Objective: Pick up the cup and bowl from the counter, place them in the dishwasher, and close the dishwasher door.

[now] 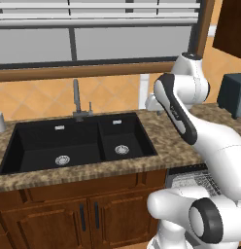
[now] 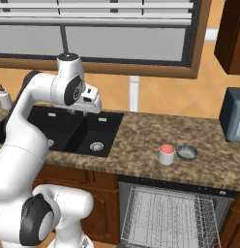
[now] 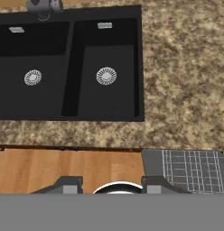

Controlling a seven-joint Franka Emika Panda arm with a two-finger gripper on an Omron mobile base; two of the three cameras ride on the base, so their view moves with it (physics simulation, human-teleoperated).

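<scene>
Pale grey wire-grid racks of the dark-fronted dishwasher [image 2: 165,213] are seen nearest the right base camera, drawn out below the counter edge with the door evidently down, though the door panel itself cannot be made out. On the long brown-and-tan speckled granite counter [image 2: 141,140], directly above that opening, a small white cup with a reddish inside [image 2: 166,154] stands just beside a shallow grey bowl [image 2: 187,153]; whether they touch cannot be told. The white arm's two-finger gripper [image 3: 112,189] is held high in front of the right basin of the black double sink [image 3: 68,67], near the counter's front edge, well apart from both dishes, and its dark tips are shown spread with nothing between them. Neither dish has been lifted, so the reach to the cup is judged to be the step in hand. The hand would best be carried rightward along the counter and lowered from above with the jaws kept wide. The cup should be closed on from its free side, so that the bowl is not knocked, and its upright stance preserved.
</scene>
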